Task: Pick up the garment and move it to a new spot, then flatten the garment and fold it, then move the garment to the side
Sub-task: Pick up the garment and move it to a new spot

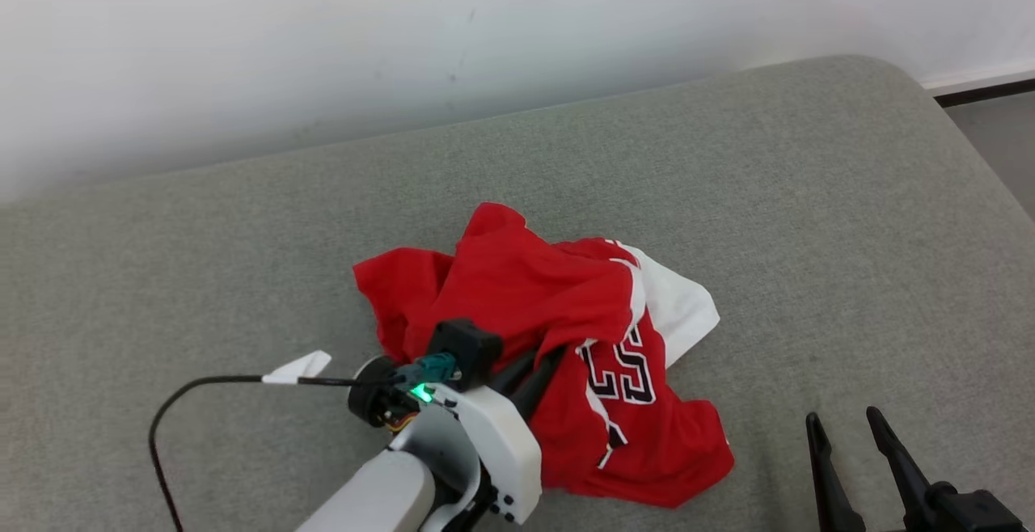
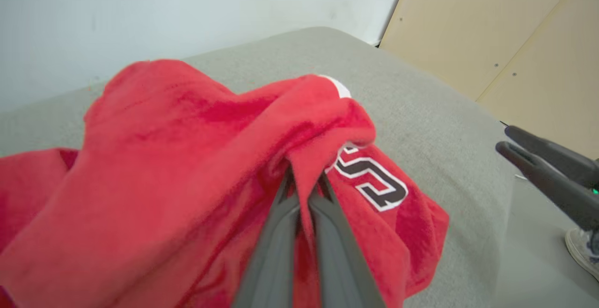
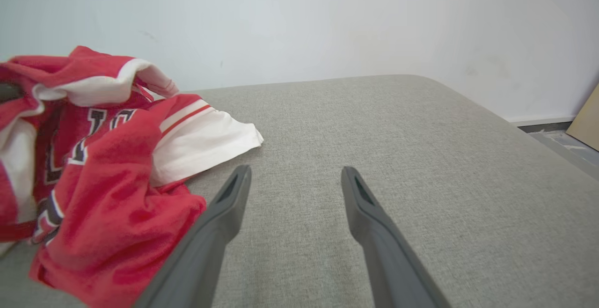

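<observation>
Garment (image 1: 517,297) lies crumpled near the middle of the grey cushion (image 1: 768,192): a red jersey with a white sleeve and dark letters edged in white.

In the head view, the left gripper (image 1: 543,364) comes in from the lower left. Its dark fingers run under a red fold, so you cannot see the tips there. The right gripper (image 1: 843,427) sits at the lower right, on the bare cushion and clear of the cloth.

Your left wrist view settles the grip. The two fingers are pressed together on a ridge of red fabric, pinching it so that it stands above the rest of the heap. The same view shows what looks like a pale shoe (image 2: 582,252) down on the floor at the right edge.

Your right wrist view shows the right fingers spread wide with nothing between them. The jersey's white sleeve lies flat just to their left.

The cushion is a woven grey fabric with a rounded far corner. A white wall (image 1: 404,31) with faint scuffs runs behind it, and a dark baseboard strip (image 1: 986,93) shows at the right. Light wooden panels (image 2: 491,27) stand beyond the corner in the left wrist view.
</observation>
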You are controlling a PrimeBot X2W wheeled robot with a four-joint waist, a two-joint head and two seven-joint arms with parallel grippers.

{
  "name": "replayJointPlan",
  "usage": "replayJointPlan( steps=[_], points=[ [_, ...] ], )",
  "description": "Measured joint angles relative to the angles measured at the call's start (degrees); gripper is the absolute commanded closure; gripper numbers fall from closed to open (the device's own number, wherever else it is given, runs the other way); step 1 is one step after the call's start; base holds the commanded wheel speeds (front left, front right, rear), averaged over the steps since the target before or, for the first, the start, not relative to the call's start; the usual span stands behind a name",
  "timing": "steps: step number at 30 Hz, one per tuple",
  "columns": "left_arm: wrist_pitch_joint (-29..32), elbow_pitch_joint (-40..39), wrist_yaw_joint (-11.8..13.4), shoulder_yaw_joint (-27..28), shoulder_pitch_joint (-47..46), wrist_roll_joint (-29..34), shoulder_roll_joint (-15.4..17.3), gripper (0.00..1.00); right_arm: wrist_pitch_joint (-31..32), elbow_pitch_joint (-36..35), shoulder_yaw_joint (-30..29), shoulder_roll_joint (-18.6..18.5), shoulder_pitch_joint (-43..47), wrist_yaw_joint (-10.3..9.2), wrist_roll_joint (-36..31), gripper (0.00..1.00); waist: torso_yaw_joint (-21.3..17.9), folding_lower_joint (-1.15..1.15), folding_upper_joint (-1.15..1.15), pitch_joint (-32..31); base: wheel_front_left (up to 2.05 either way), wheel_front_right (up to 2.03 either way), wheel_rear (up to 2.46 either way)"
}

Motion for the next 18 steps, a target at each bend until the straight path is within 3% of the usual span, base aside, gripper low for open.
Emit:
replayJointPlan(
  steps=[9, 18],
  points=[
    [-0.93, -11.81, 3.33, 3.52, -0.21, -0.75, 2.08, 1.0, 0.0, -0.01, 0.03, -0.48, 1.9, 0.0, -0.25, 0.0, 5.09, 0.0, 0.0, -2.62, 0.0, 0.0, 0.0],
    [-1.02, -16.13, 7.17, 12.26, -1.08, -2.56, 7.6, 1.0, 0.01, 0.02, 0.48, -1.1, 3.8, 0.0, -0.51, 0.0, 13.22, 0.0, 0.0, -5.2, 0.0, 0.0, 0.0]
  ],
)
